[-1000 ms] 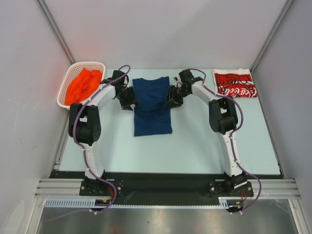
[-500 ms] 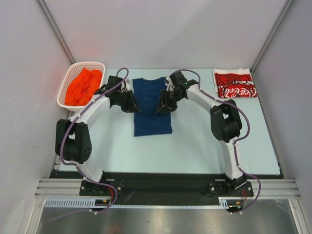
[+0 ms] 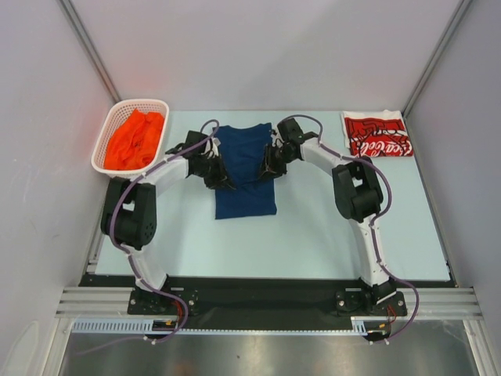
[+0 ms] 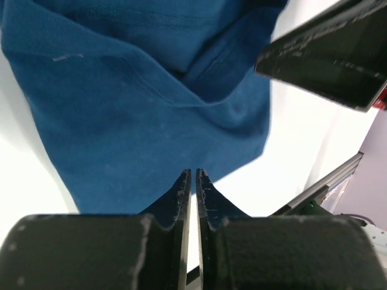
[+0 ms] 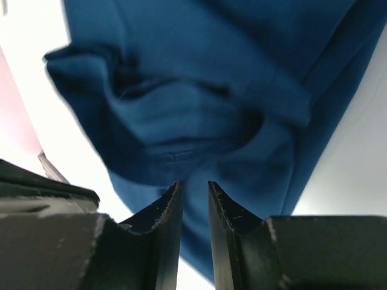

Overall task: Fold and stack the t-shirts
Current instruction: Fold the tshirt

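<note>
Presently the navy t-shirt point(image 3: 245, 196) lies on the surface point(image 3: 313, 227), right of the basket point(image 3: 99, 151). The left claw point(image 4: 193, 173) and right claw point(image 5: 195, 184), each nearly closed, are over the shirt, holding nothing, evidently to fold it.

White lattice basket point(image 3: 142, 103) at far left corner of pale blue table point(image 3: 313, 227); grey walls around.
</note>
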